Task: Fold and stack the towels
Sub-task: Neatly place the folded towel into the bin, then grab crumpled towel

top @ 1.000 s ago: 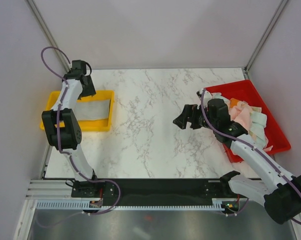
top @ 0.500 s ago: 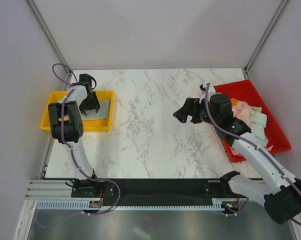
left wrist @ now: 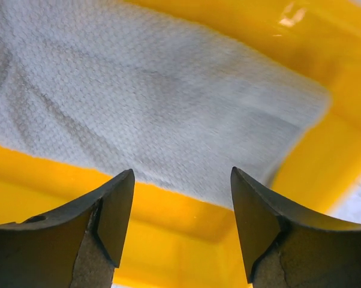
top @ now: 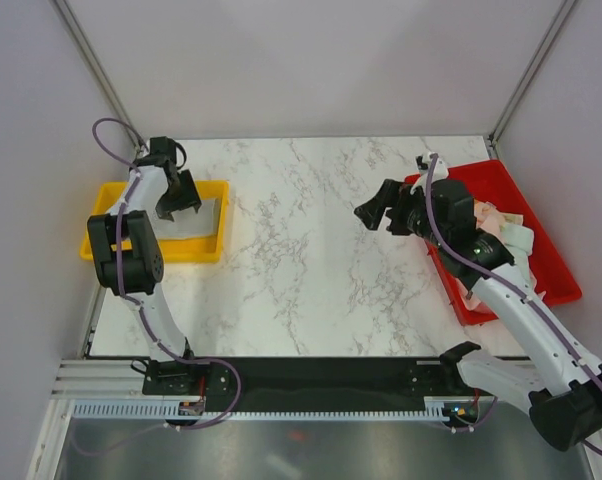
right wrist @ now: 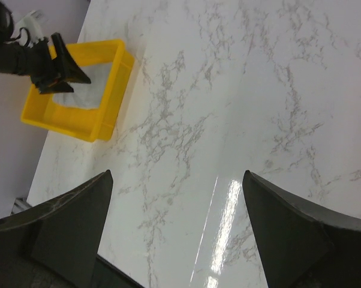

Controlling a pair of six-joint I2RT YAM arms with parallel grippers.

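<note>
My left gripper (left wrist: 181,174) hangs over the yellow bin (top: 161,251) with its jaws spread and nothing between them. The grey towel (left wrist: 156,102) lies flat on the bin floor below, folded into a neat oblong, and I judge it sits there because this bin is where the stack is to grow. Bare yellow shows along its near edge and past one end. My right gripper (top: 376,212) is over the table (top: 291,260), just beside the red bin (top: 481,180), jaws wide and likewise empty, pointing across the marble towards the yellow bin. The other towels (top: 496,235) are in the red bin, a crumpled heap of pale pink, orange and mint, none folded yet. So one towel looks done and the heap is left to do. I reckon the next move is for my right gripper to go to the heap and pinch a single cloth by an edge or corner, since they lie tangled and two could come up together. The open marble between the bins is the place to spread it.
</note>
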